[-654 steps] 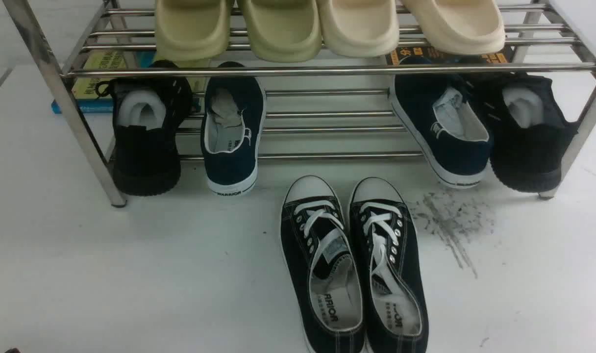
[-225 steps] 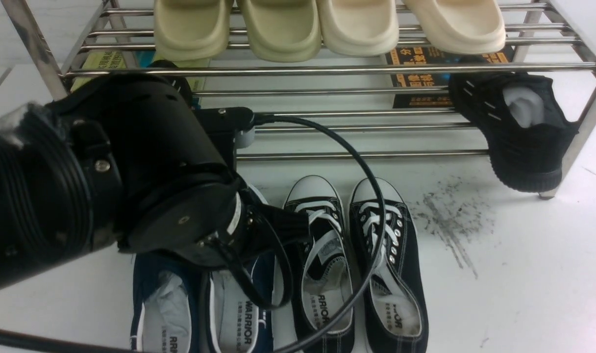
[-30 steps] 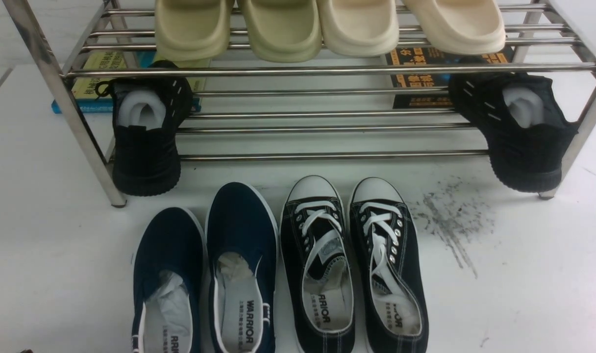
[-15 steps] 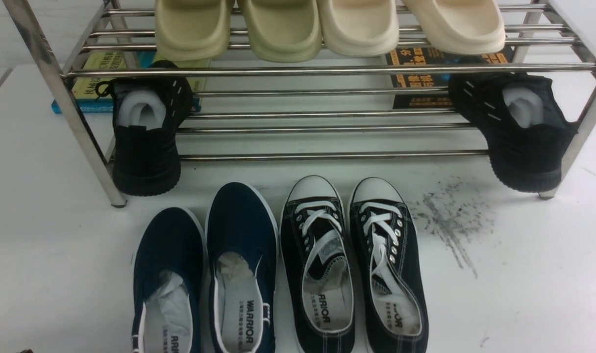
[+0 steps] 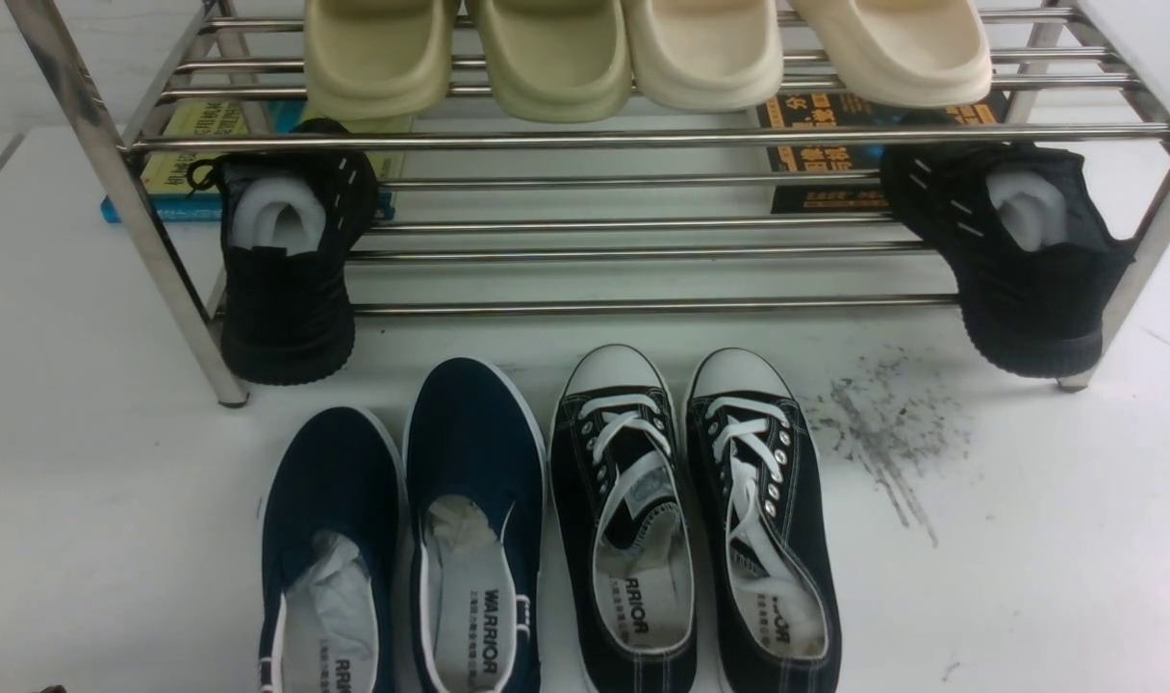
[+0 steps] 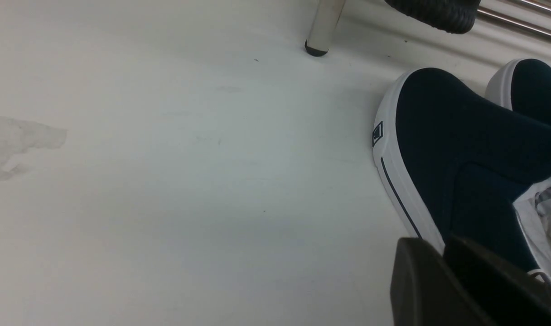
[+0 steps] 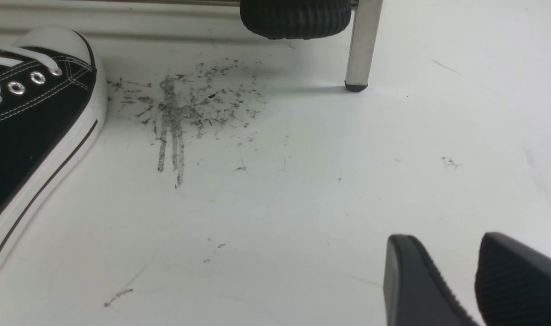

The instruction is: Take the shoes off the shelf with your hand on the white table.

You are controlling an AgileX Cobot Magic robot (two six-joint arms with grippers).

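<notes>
Both navy slip-on shoes point(image 5: 330, 520) point(image 5: 474, 462) lie side by side on the white table point(image 5: 1028, 539), in front of the chrome shelf point(image 5: 643, 138), toes toward it. No arm shows in the front view. In the left wrist view my left gripper point(image 6: 432, 240) hovers low beside the outer navy shoe point(image 6: 461, 149), not touching it. Its fingers stand close together with only a narrow slit and nothing between them. My right gripper point(image 7: 438, 237) hangs over bare table, open and empty, well to the right of the shoes.
Two black lace-up sneakers point(image 5: 623, 500) point(image 5: 768, 500) lie right of the navy pair. Black knit shoes point(image 5: 287, 269) point(image 5: 1018, 250) lean at both ends of the lower tier. Pale slippers point(image 5: 643, 48) fill the top tier. Grey scuff marks point(image 7: 185, 99) and a shelf leg point(image 7: 361, 40) lie ahead of the right gripper.
Since the earliest frame both navy shoes went from the lower tier to the table, and the left arm has come into the front view and drawn back out. Nothing moved over the last second.
</notes>
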